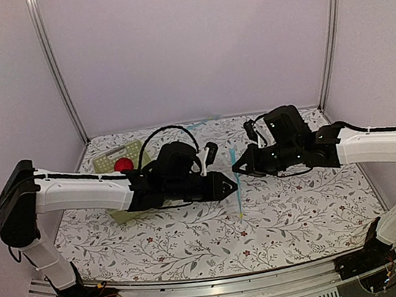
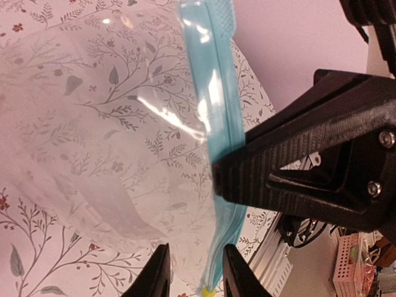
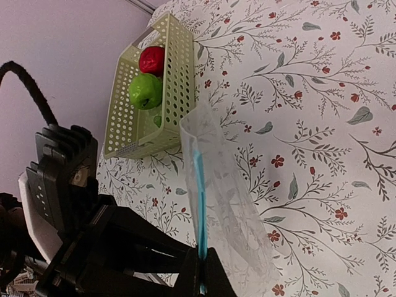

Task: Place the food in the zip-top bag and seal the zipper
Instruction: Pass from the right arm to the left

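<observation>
The clear zip-top bag (image 3: 230,204) hangs empty above the table. My right gripper (image 3: 203,255) is shut on its light blue zipper (image 3: 198,185). In the left wrist view the bag (image 2: 105,136) fills the picture and the right fingers (image 2: 260,167) pinch the zipper (image 2: 216,105) from the right. My left gripper (image 2: 196,249) stands with its jaws apart on either side of the zipper's lower end, not pressed on it. The red apple (image 3: 151,60) and the green apple (image 3: 146,91) lie in the pale green basket (image 3: 176,68). From above, both grippers (image 1: 226,183) (image 1: 237,165) meet at the bag (image 1: 238,191).
The basket (image 1: 111,161) with the red apple (image 1: 123,165) sits at the back left of the floral tablecloth (image 1: 302,208), partly under my left arm (image 1: 86,190). Metal frame posts (image 1: 58,72) and pale walls stand behind and at the sides.
</observation>
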You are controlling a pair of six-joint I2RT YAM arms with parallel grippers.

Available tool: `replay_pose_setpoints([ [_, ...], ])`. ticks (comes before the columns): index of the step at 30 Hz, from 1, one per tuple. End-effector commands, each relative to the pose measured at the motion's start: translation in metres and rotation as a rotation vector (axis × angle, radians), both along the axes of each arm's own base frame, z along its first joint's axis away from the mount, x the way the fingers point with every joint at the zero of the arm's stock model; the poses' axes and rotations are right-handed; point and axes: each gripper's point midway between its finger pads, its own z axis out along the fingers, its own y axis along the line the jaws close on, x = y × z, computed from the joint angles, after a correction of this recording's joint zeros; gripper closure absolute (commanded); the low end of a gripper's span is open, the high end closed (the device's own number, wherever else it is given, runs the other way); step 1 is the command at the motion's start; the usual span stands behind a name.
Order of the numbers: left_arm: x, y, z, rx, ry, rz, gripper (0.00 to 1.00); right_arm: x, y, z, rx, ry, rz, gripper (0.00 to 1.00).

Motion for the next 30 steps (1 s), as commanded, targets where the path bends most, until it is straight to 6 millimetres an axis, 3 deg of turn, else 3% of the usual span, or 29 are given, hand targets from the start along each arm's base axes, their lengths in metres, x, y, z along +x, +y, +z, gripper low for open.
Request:
replay_pose_setpoints([
  [1, 0.006, 0.000, -0.010, 0.022, 0.017, 0.009, 0.74, -0.002, 0.002, 0.006, -0.003, -0.012, 0.009, 0.98],
  [13, 0.003, -0.006, -0.010, -0.021, 0.032, -0.009, 0.88, -0.002, 0.003, 0.004, -0.008, -0.008, 0.010, 0.99],
  [30, 0.008, -0.014, -0.014, 0.096, -0.038, 0.037, 0.88, 0.006, -0.001, 0.002, -0.017, -0.008, -0.061, 0.99],
])
